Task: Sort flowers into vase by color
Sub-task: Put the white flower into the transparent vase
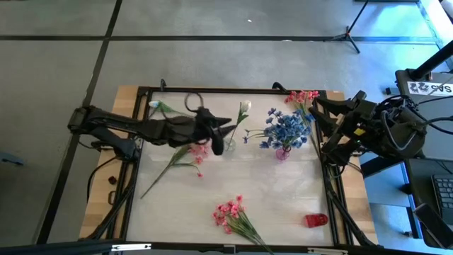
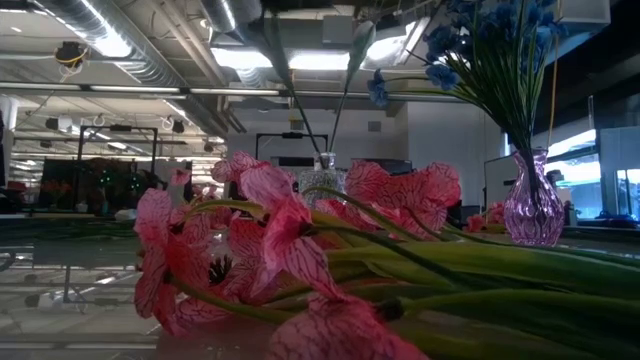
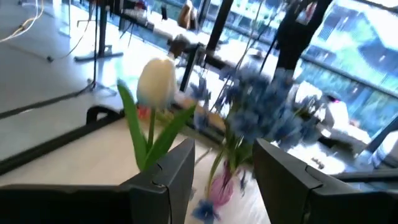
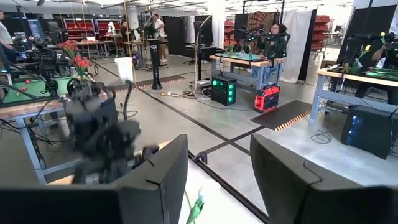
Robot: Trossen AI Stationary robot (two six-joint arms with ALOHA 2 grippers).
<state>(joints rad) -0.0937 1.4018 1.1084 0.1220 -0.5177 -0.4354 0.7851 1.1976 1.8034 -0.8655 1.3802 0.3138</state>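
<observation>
The clear vase near the middle of the desk is the landmark here. Two white buds already stand in it, one stem leaning up and away toward the desk's far edge. The left gripper hovers right beside this vase, on its left. In the left wrist view the jaws stand apart with nothing between them, and one white bud rises just past one finger.

Just left of the clear vase and under the left arm lies a pink sprig. Its blooms sit nearest the vase and its long stem runs away from it, slanting toward the near left corner of the desk. So this flower lies behind and below the left jaws, its long axis roughly diagonal to the arm. The left arm is plainly the nearer one; I judge it would have to draw back and turn its jaws across the stem.

Right of the clear vase stands a pink-tinted vase full of blue blooms. Another pink bunch lies on the near side of the clear vase, well apart from it, and a third pink bunch lies at the far right corner. The right gripper waits at the desk's right edge, jaws parted and empty.
</observation>
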